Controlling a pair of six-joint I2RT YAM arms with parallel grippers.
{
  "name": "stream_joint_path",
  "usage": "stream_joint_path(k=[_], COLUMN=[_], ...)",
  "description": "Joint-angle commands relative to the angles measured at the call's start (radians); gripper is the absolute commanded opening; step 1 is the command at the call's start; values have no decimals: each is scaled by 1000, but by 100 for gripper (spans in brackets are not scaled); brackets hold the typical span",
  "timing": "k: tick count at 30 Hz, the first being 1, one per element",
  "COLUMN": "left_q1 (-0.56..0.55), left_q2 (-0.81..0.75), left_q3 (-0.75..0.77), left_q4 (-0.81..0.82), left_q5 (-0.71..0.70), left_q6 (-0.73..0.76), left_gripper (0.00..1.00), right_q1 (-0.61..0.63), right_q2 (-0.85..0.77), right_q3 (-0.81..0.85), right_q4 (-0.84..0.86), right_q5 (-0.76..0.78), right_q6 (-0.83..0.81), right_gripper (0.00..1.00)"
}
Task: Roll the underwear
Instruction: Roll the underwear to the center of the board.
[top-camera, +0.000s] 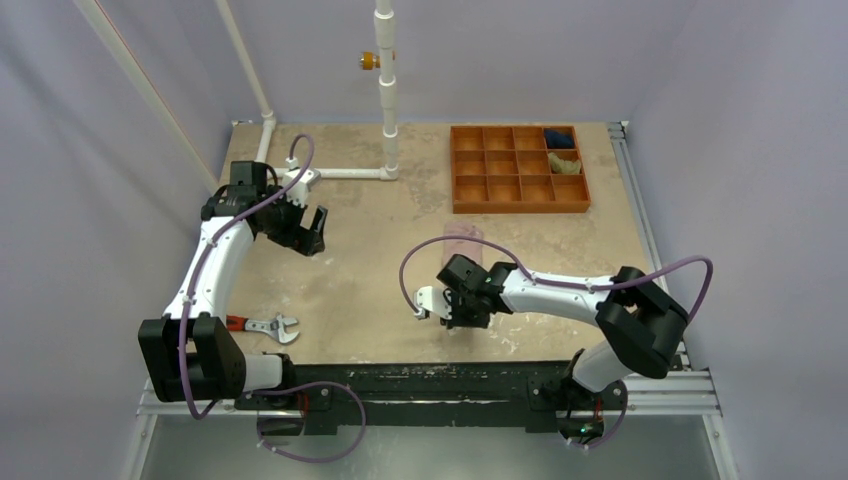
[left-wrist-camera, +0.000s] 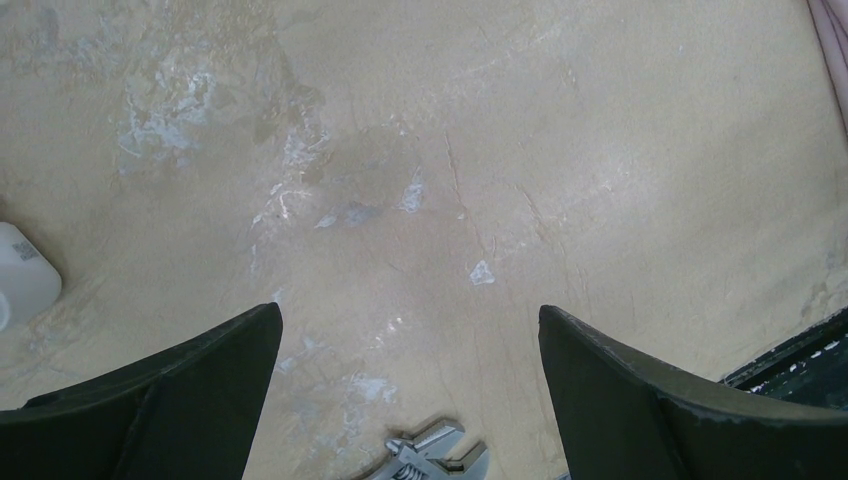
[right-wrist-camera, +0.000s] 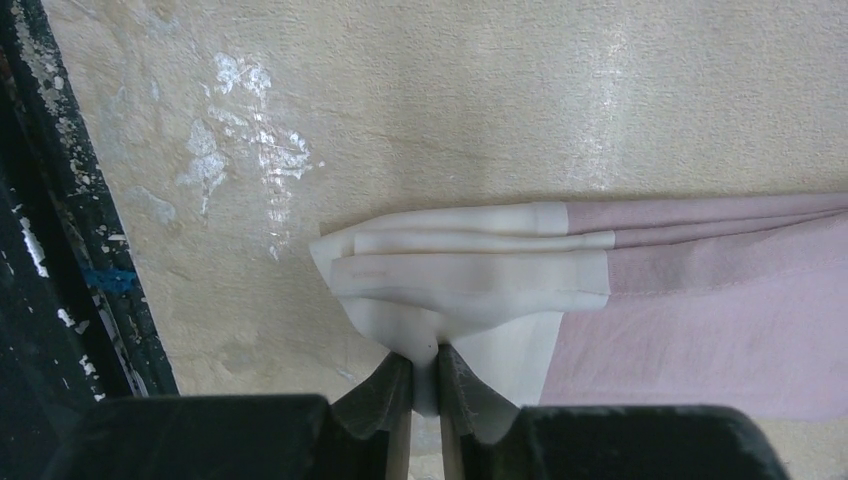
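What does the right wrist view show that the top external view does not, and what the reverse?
Only right wrist: the right gripper shut on the underwear at its cream-white panel, folded in layers. Only top external: the left gripper, the tray, the wrench. Both: the pink underwear lying on the table.

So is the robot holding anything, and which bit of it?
Yes. The right gripper is shut on the soft pale-pink cloth underwear, pinching the edge of its cream-white panel. The open left gripper holds nothing.
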Motion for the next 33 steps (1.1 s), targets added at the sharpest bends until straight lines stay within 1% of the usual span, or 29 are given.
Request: stream_joint_path(k=[1,3,7,10,13,17,19,21,23,27,33], left_q1=[5,6,2,-6,-40,-204,-271,-337,-414,-574,-798], left_q2=[-32,-55,-115,-178,-278,-413,-435,-417,-400,-360,-208], left_q3=[6,-19,-85,-147,-229,-337,-354,-352,-354,-370,-335], left_q4=[12,24,57,102,163,227,235,234,244,320,467], left_q5=[44,93,235,321,358,282,276,282,257,203,96], left_q6=[47,63,90,105,130,174,171,163,156,140,115], left_gripper=[100,100,100,100,100,100,100,100,99,98,98], right_q1=[1,0,-18,-52,-114,-210,-247,-276,-309,-360,-403], right_q2=[14,1,-7,-6,21,115,166,217,271,375,471], right_q3=[-2,14,82,149,218,338,381,415,452,522,576], right_q4=[-2,-27,-112,-187,-274,-408,-445,-466,-492,-562,-610], right_q5=[-49,-71,-143,-212,-306,-420,-469,-515,-561,-636,-699], right_q6=[9,12,12,-8,-47,-119,-147,-168,-191,-239,-263], right_gripper=[11,7,1,0,0,0,0,0,0,0,0])
